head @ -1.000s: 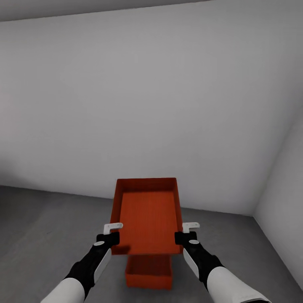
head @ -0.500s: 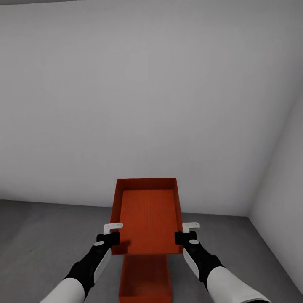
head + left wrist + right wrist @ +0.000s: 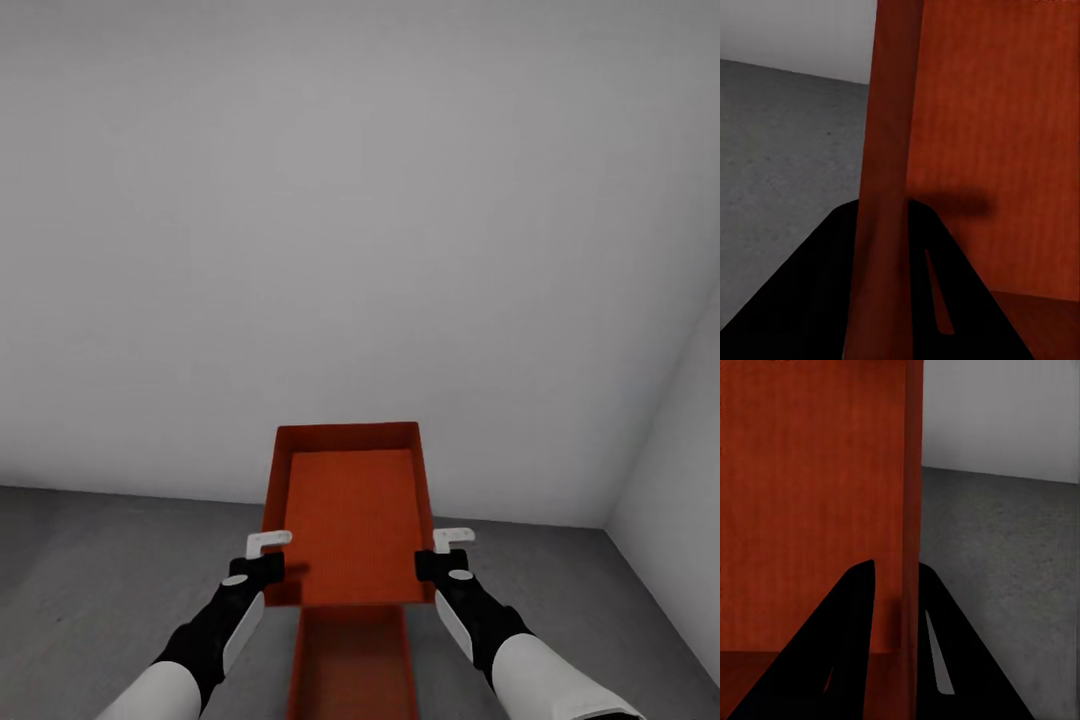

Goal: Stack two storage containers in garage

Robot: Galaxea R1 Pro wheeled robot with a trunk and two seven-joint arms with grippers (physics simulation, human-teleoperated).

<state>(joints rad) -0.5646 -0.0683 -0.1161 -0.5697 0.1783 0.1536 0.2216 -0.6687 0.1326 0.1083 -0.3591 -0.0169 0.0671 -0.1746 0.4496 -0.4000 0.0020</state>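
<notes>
I hold one orange-red storage container level in the air, open side up. My left gripper is shut on its left wall and my right gripper on its right wall, both near its close end. The left wrist view shows that ribbed wall between the black fingers of the left gripper. In the right wrist view the other wall is pinched by the right gripper. The other storage container lies on the dark grey floor, straight below the held one and partly hidden by it.
A plain white wall stands close ahead and meets the floor just past the containers. A second white wall closes the right side, forming a corner. Bare concrete stretches to the left of the bins.
The whole view has shifted. The container on the floor now looks nearer and runs off the picture's lower edge, better lined up under the held one. Both grips are unchanged.
</notes>
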